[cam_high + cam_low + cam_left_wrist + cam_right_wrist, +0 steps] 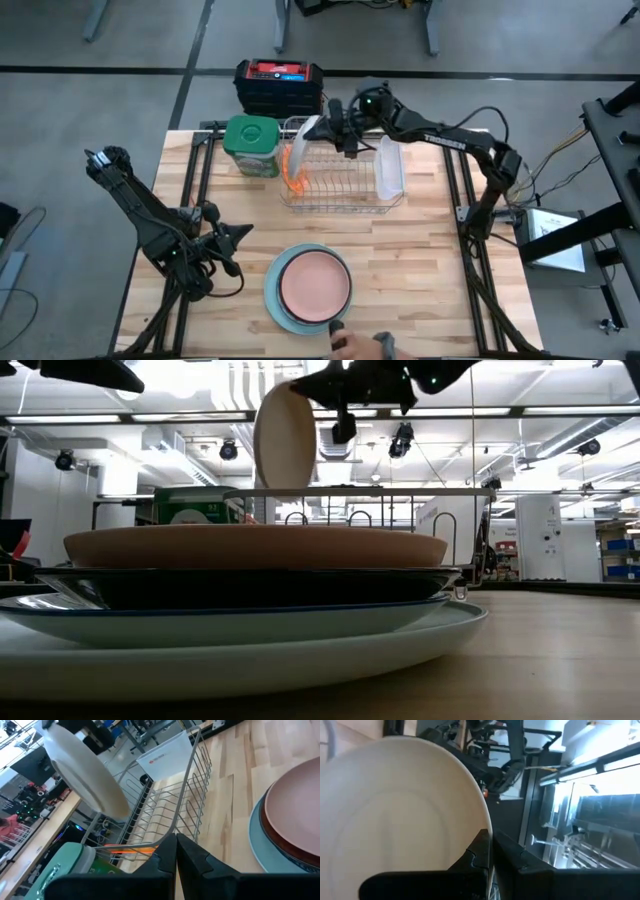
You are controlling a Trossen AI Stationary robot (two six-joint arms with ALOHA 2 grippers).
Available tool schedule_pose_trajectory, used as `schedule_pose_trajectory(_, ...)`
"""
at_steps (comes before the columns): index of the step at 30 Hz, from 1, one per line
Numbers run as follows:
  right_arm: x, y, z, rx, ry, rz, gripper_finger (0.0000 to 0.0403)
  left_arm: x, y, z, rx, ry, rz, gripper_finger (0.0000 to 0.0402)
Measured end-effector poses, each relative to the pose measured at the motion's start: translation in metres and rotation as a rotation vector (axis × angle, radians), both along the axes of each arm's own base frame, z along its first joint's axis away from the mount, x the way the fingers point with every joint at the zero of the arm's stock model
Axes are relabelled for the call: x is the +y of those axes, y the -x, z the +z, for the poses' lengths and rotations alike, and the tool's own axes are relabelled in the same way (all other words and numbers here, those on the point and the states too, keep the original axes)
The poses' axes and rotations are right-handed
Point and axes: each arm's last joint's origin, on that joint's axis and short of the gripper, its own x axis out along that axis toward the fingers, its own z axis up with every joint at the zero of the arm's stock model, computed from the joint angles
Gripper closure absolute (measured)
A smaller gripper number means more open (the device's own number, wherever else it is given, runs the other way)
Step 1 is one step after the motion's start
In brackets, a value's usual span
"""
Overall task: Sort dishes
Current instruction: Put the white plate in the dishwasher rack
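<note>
While the left hand (243,231) is held well above the table (440,290) at its left side, fingers pressed together and holding nothing, it points toward the stack of dishes at the front centre. That stack has a large light blue plate (272,296) at the bottom, a dark plate (250,588) above it in the low view, and a pink plate (314,282) on top. A person's hand (350,343) shows at the table's front edge, just beside the stack.

Behind the stack, at the back of the table, a green-lidded jar (251,142) stands just left of a wire dish rack (345,188). An orange plate (292,168) stands on edge at the left end of the rack, and a clear plastic tub (390,166) sits at its right end.

The right arm reaches in from the right across the rack. The right hand (322,127) is clamped on the rim of a pale cream plate (284,437), holding it upright on edge in the air above the left part of the rack. A black and red case (279,86) stands beyond the table's far edge.
</note>
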Motion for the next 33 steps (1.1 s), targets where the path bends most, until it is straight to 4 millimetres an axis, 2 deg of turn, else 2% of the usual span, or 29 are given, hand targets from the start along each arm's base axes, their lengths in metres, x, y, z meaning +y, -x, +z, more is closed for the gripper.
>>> schedule_pose_trajectory(7,-0.016,-0.005,-0.021,0.020,0.058,0.017,0.0403,-0.002,-0.002,-0.003,0.011,-0.011,0.001,0.0401)
schedule_pose_trajectory(14,-0.023,-0.011,-0.039,0.032,0.140,0.043,0.0403,-0.002,-0.002,-0.004,0.011,-0.011,0.002,0.0401)
schedule_pose_trajectory(33,-0.023,-0.010,-0.047,0.067,0.136,0.085,0.0403,-0.002,-0.002,-0.004,0.005,-0.020,0.007,0.0401)
